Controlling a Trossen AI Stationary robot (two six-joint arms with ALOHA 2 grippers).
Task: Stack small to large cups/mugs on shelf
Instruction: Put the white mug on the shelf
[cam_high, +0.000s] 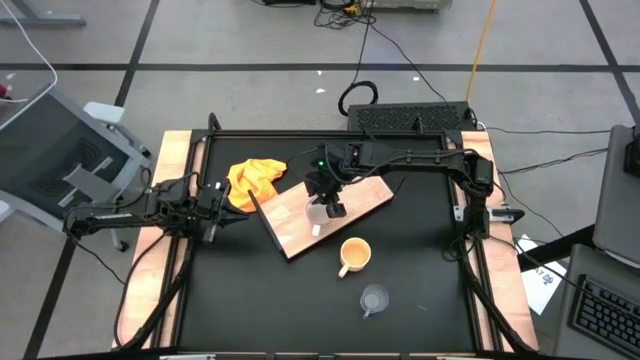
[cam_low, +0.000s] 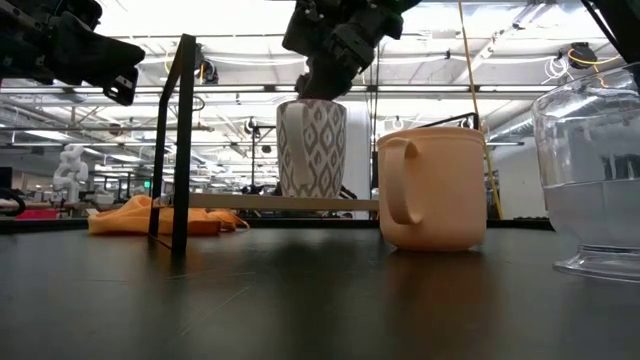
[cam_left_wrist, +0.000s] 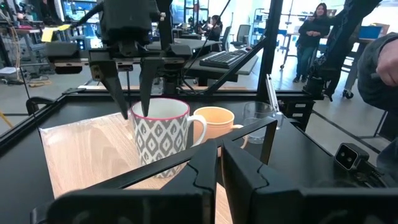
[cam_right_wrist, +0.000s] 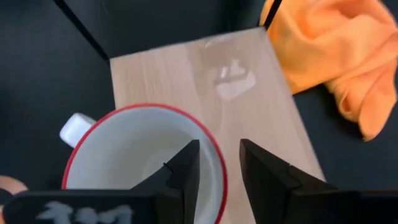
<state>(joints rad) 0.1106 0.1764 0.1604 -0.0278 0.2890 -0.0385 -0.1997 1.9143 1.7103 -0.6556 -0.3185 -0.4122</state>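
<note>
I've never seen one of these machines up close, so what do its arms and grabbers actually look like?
Both arms are dark, nearly black, built of slim jointed segments with thin cables running along them. Each ends in a gripper with two flat, blade-like dark fingers. The right gripper shows long tapering fingers below a boxy black head. The left gripper is the same dark build, with small pale spots on its wrist.

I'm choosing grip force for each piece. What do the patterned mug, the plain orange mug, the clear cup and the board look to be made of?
Patterned mug: probably glazed ceramic, glossy white inside with a red rim.
Orange mug: likely ceramic, matte, opaque.
Clear cup: see-through; glass or plastic, cannot tell.
Board: light wood, visible grain, smooth.
</note>
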